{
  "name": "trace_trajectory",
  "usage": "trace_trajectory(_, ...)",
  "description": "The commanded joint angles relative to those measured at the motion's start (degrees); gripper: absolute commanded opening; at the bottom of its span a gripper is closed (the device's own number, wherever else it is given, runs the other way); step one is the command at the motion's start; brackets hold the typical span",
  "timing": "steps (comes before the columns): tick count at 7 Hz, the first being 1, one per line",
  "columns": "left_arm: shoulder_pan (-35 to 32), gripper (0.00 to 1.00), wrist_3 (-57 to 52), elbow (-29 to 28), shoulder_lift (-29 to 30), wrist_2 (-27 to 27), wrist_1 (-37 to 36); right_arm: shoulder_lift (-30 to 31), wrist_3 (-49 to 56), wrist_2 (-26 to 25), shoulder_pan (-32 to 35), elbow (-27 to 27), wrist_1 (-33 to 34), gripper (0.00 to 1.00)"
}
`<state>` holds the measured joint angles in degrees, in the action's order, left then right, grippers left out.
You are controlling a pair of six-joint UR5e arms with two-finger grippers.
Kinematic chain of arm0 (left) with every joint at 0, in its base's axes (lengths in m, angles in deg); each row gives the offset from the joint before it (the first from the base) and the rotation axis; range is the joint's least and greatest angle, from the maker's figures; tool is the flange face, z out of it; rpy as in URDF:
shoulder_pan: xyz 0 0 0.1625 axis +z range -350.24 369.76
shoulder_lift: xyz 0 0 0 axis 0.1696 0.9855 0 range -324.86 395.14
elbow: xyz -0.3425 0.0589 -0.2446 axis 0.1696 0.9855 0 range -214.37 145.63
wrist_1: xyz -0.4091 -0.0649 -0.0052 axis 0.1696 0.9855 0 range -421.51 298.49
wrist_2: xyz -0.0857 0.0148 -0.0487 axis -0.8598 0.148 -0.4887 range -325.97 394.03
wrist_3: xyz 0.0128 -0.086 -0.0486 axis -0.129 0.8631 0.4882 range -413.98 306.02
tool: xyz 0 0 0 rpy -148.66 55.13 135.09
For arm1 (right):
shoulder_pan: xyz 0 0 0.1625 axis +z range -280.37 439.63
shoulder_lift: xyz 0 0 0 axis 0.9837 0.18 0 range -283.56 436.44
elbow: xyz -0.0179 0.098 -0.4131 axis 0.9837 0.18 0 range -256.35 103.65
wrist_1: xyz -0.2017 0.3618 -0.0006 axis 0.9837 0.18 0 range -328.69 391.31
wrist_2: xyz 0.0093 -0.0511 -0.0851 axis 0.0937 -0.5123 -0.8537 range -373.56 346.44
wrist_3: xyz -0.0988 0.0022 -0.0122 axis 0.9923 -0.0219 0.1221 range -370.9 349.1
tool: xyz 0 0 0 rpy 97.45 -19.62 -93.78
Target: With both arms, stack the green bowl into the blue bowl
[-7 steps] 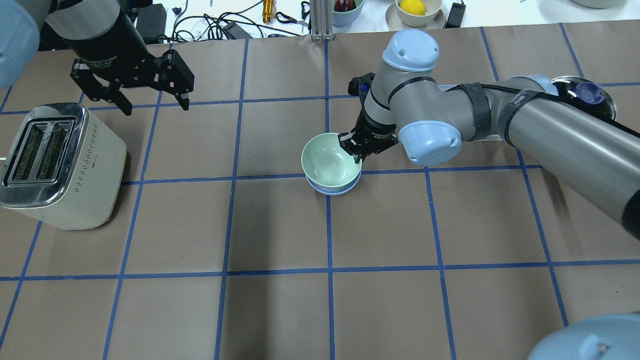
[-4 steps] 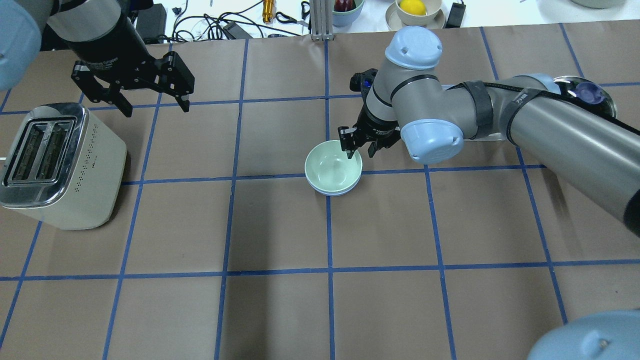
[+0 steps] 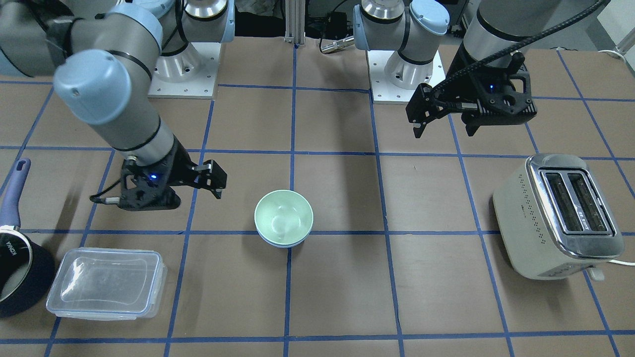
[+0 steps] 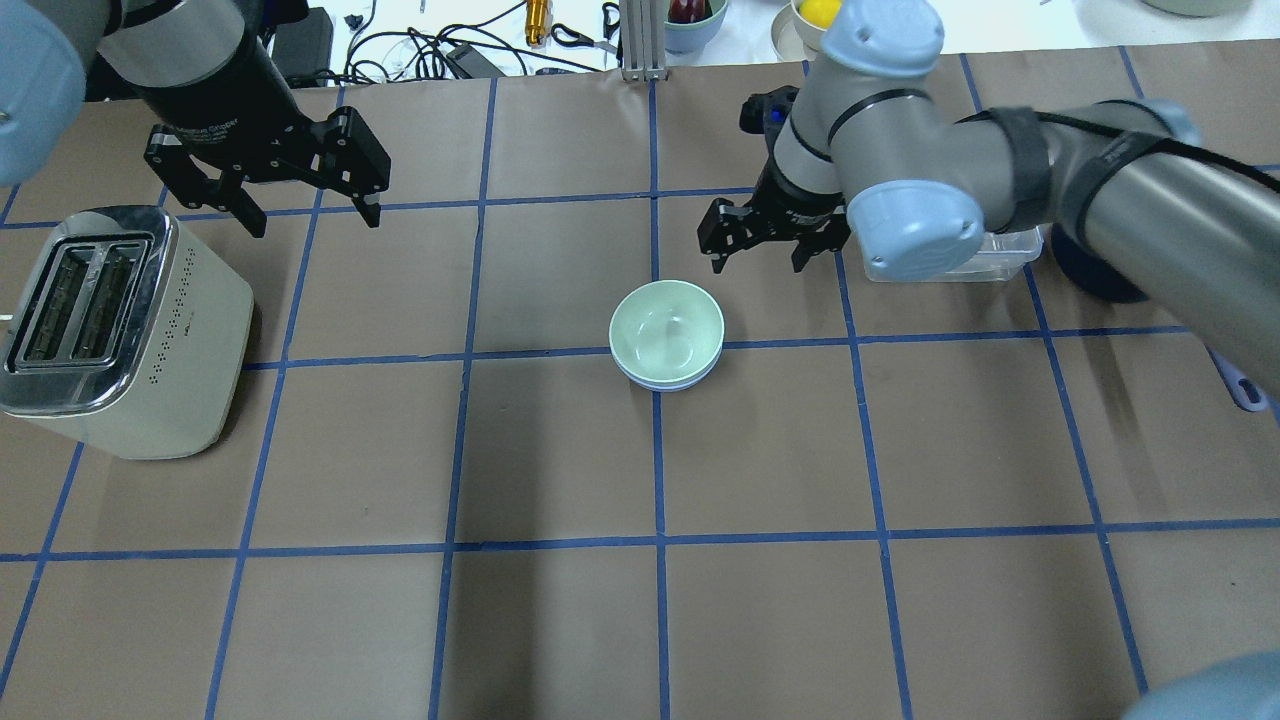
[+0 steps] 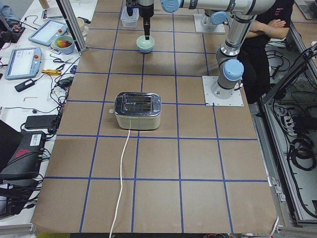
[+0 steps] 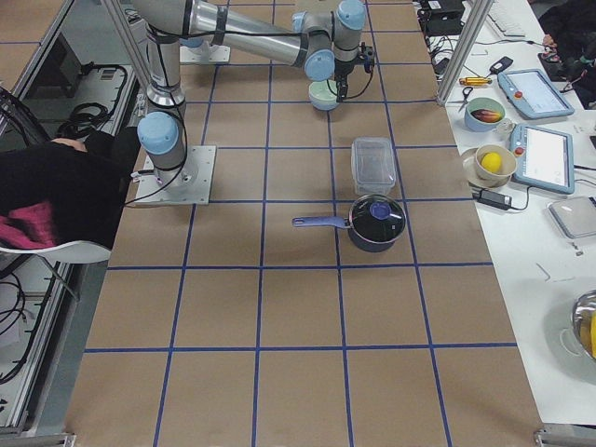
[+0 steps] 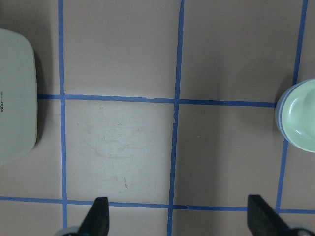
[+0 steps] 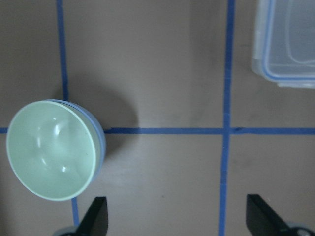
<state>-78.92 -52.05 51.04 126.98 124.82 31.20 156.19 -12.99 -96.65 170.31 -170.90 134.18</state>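
The green bowl (image 4: 666,328) sits nested in the blue bowl (image 4: 667,384). Only a thin band of the blue rim shows below the green rim. The stack stands upright near the middle of the bench (image 4: 560,620), at a crossing of the blue tape lines (image 4: 450,440).

The right hand (image 4: 757,262) hovers near the stack on its far right side, not touching it. Its fingers are spread wide and it holds nothing. In its wrist view the stack lies off to the left of the two fingertips (image 8: 97,216), with bare bench between them.

The left hand (image 4: 315,218) hangs well apart from the stack, above the bench near the far side of the toaster (image 4: 110,330). It too is spread wide and empty.

The toaster stands at the robot's left end of the bench. A clear lidded box (image 3: 106,282) and a dark saucepan (image 3: 20,270) sit on the right side, with the box nearer the stack.
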Motion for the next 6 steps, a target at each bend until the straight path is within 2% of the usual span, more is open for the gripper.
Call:
trace_trajectory(1,0.0,1.0,0.0,-0.33,-0.09,0.0,0.02,7.31,0.33,-5.05,-1.91,1.29,-11.43,1.0)
trace_trajectory(3,0.0,1.0,0.0,0.11,-0.09,-0.09,-0.06,9.19,-0.54,-7.16,-1.65,3.84,-15.93,1.0)
trace_trajectory(6,0.0,1.0,0.0,-0.33,-0.09,0.17,0.02,11.29,-0.46,-6.47,-1.65,4.2,-16.74,1.0)
